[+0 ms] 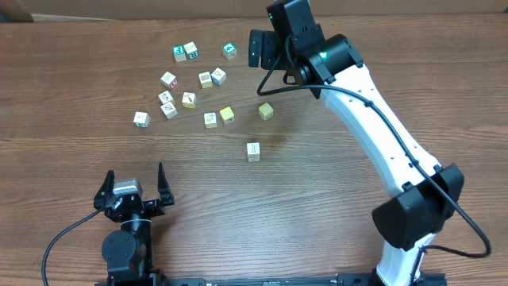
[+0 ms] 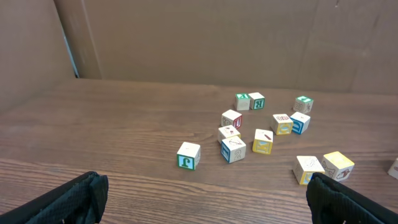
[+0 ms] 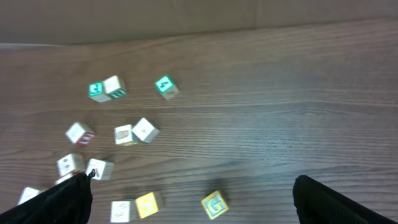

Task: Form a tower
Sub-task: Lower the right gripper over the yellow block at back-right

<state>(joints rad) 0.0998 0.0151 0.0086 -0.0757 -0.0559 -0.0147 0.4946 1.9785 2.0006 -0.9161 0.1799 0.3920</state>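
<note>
R gripper point(image 3: 193, 182) fingers are held spread wide, nothing pinched. L gripper point(image 1: 135, 173) is spread too, empty. Tower point(image 1: 253, 151) is seen betw. both, well apart from each, judged barely begun. Most loose cubes point(image 1: 188, 99) are unstacked beyond it.

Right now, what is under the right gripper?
The right gripper hangs open and empty above the table; its wrist view shows a yellow cube nearby. Overhead, the arm covers the spot directly beneath.
</note>
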